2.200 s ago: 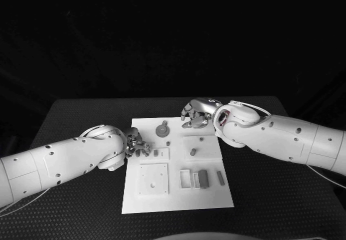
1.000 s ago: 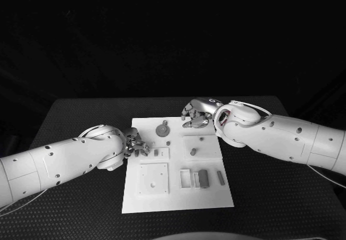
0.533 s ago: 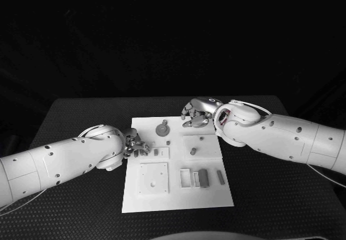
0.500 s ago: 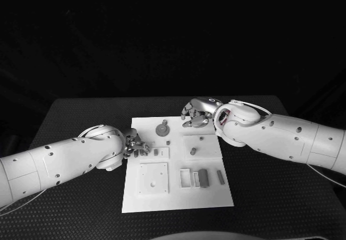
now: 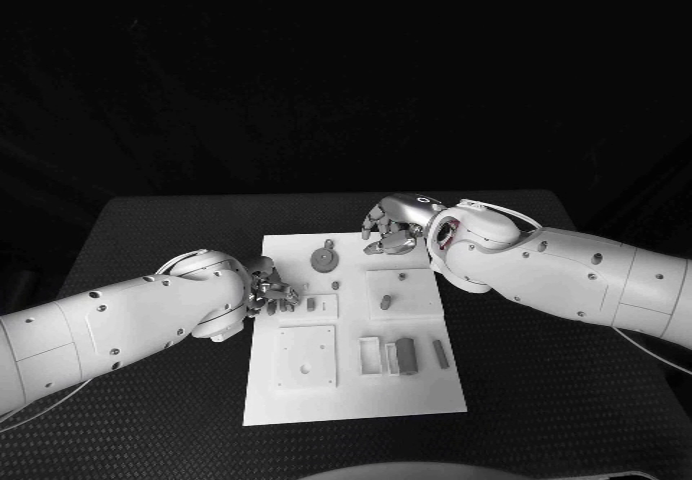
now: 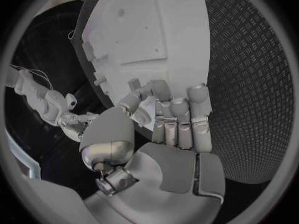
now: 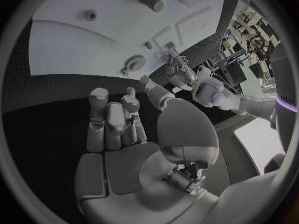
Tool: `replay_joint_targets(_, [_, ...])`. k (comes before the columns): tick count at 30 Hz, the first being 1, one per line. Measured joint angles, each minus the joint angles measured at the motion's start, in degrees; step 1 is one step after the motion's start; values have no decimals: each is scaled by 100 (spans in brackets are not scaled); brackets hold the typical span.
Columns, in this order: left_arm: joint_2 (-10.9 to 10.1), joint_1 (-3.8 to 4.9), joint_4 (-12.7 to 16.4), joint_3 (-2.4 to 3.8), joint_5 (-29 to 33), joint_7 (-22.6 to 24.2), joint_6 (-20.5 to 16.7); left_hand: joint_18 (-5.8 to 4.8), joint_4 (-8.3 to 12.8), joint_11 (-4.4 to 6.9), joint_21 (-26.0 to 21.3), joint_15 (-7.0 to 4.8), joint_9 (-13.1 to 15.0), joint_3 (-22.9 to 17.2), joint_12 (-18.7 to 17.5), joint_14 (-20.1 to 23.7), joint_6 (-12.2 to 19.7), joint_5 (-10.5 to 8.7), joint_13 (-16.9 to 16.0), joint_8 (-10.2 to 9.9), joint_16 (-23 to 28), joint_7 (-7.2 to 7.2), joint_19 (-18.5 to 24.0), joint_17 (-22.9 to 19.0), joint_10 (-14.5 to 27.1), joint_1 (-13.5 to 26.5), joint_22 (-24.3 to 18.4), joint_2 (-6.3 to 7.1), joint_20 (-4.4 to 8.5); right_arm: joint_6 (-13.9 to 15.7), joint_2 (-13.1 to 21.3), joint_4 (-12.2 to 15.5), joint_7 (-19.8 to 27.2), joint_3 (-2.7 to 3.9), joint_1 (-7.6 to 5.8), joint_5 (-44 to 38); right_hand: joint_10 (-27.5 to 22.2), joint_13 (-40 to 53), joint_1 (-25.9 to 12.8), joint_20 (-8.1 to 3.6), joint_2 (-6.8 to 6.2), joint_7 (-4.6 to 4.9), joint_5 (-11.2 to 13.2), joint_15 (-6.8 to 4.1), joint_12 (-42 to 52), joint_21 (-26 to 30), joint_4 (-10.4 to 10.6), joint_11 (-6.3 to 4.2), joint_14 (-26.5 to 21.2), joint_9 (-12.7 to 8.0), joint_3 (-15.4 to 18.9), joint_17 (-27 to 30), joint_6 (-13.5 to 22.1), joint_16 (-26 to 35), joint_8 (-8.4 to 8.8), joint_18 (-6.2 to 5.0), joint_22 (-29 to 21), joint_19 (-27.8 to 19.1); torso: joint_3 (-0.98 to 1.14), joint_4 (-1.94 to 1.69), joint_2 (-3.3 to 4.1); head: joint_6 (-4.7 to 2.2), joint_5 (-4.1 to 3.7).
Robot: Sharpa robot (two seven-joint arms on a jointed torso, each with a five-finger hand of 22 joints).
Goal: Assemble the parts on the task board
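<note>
The board (image 5: 353, 340) lay mid-counter (image 5: 159, 240). The left hand (image 5: 271, 292) hung at its left edge, the right hand (image 5: 392, 228) over its far edge by the gear (image 5: 325, 261); both had fingers curled, grasping nothing.

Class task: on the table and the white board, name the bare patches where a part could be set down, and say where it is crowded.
Bare: the task board's near strip; black table on either side. Crowded: far end, with left hand, right hand and gear.

Head view: overhead, angled down at black table (image 5: 159, 400), whole task board (image 5: 353, 395) visible. Wrist views: close behind each hand, facing along fingers. Shared by all three: task board (image 6: 162, 30) (image 7: 69, 45).
</note>
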State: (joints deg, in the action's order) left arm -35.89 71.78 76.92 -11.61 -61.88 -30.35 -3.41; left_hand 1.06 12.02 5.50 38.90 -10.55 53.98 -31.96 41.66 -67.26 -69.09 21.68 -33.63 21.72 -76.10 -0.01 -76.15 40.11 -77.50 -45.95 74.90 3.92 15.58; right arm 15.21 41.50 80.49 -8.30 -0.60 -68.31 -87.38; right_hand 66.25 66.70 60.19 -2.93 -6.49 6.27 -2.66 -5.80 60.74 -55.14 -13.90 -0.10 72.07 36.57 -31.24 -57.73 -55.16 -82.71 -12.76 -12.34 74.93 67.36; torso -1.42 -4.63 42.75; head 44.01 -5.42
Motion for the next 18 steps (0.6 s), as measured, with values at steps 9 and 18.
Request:
replay_joint_targets(9, [18,-5,-15,-5,-5,2,0,1,-53,1,44,-1,49,-11,27,1,0,-323,-36,1,-23,0,0,29,-1,40,5,46,-1,-4,-4,-2,0,0,0,1,0,0,0,-1,0,-1,0,0,0,0,0,0,0,0,0,1,1,0,0,0,0,1,0,-2,0,4,-7])
replay_joint_targets(18, [34,-13,-24,-12,-9,-9,33,29,-154,1,84,-32,93,-20,48,33,-22,-580,-62,3,-24,0,0,55,-1,81,4,144,-1,-13,-7,-9,0,0,0,1,0,0,0,-4,0,-9,0,0,0,0,0,0,0,-1,0,1,9,0,0,0,0,5,2,-1,-1,4,-27])
